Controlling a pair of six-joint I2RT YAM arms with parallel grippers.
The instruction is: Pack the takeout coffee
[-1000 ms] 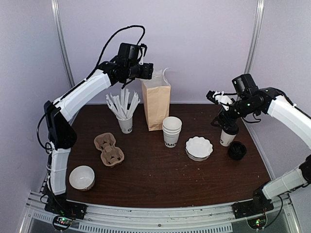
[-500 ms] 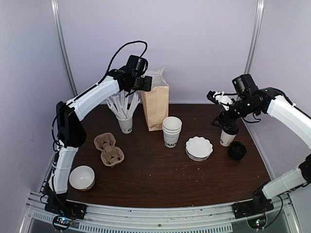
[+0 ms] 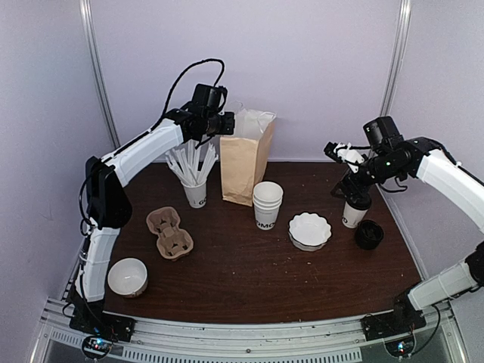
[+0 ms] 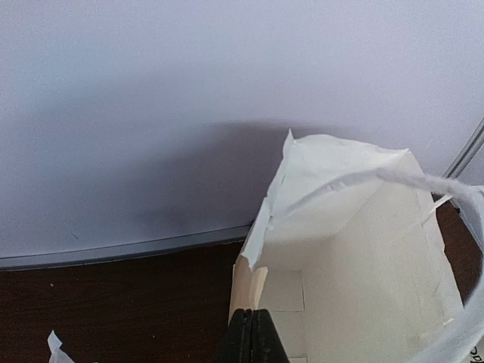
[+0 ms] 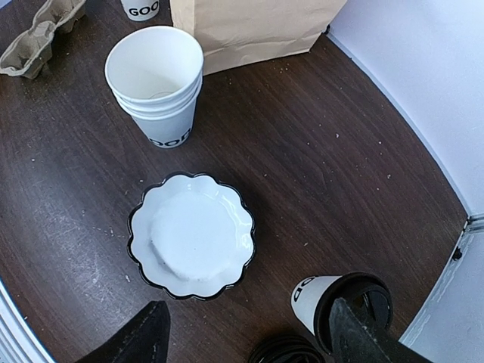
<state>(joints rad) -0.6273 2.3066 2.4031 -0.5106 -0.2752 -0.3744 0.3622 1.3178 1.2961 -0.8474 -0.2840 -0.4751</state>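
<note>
The takeout coffee [image 3: 352,215], a white lettered cup with a black lid, stands at the table's right side. My right gripper [image 3: 354,189] hovers just above it. In the right wrist view the gripper [image 5: 253,342] is open and one of its fingertips [image 5: 361,333] lies over the coffee [image 5: 321,296] lid; I cannot tell if it touches. A brown paper bag [image 3: 243,166] stands at the back with its mouth open. My left gripper [image 3: 229,123] is shut on the bag's upper left rim. The left wrist view shows the gripper [image 4: 253,336] pinching that brown edge beside the bag's [image 4: 363,249] white inside.
A stack of black lids [image 3: 369,234] lies right of the coffee. A white scalloped dish [image 3: 310,230] and a stack of lidless cups [image 3: 266,204] sit mid-table. A cup of white sticks [image 3: 194,185], a cardboard cup carrier [image 3: 169,233] and a white bowl [image 3: 127,277] are on the left.
My left gripper came down to the bag's rim and shut on it. The bag's mouth now stands wider and the bag leans right. The right arm has stayed still.
</note>
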